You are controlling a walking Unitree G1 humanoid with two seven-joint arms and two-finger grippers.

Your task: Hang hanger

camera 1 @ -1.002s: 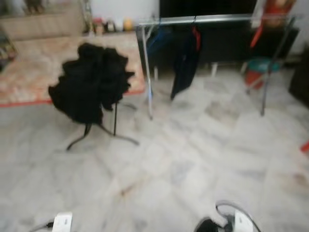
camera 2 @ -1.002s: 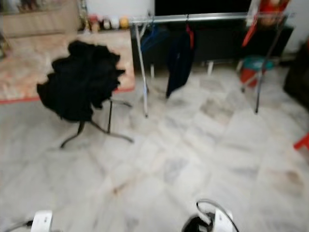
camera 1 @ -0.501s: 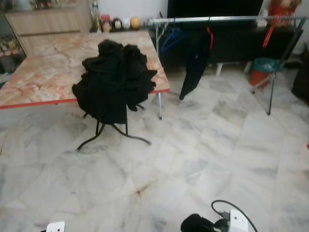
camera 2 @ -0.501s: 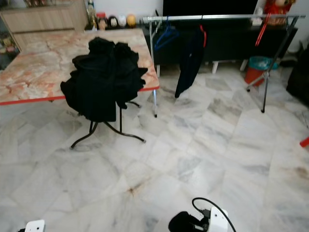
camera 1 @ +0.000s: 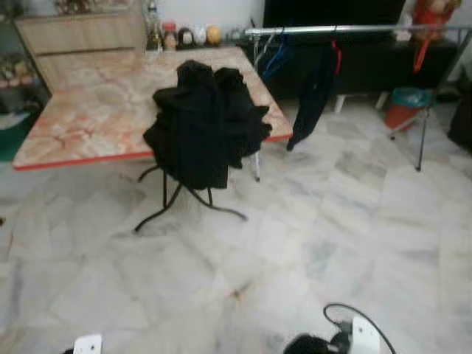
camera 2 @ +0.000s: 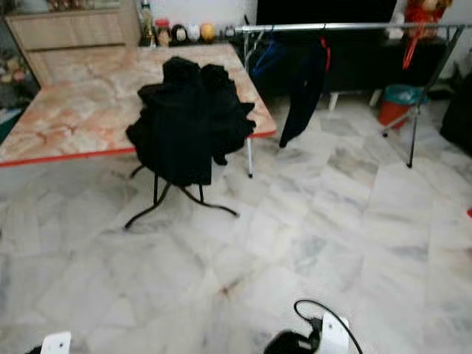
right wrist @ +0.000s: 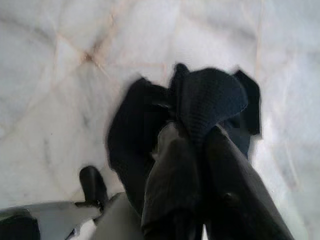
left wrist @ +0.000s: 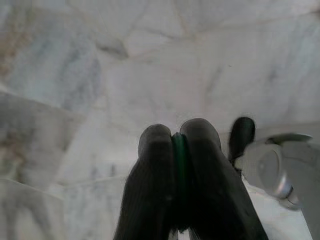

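Left eye view: the whole picture has slid since a moment ago, so the robot is turning as it walks. The clothes rail (camera 1: 354, 29) now sits far off at the top right, so the hanging comes later. A blue hanger (camera 1: 276, 55) is on it. A black clothes pile (camera 1: 206, 122) hides the bench (camera 1: 88, 118) edge. I cannot see inside the red bin (camera 1: 405, 110).

Left wrist view: the left gripper (left wrist: 179, 135) jaws are shut on nothing.

Right wrist view: the right gripper (right wrist: 195, 135) jaws hold black cloth (right wrist: 210, 97).

Open marble floor (camera 2: 346, 221) lay ahead; a black garment pile (camera 2: 188, 122) on a stand fronted the counter (camera 2: 74, 110), left of the clothes rail (camera 2: 346, 27).
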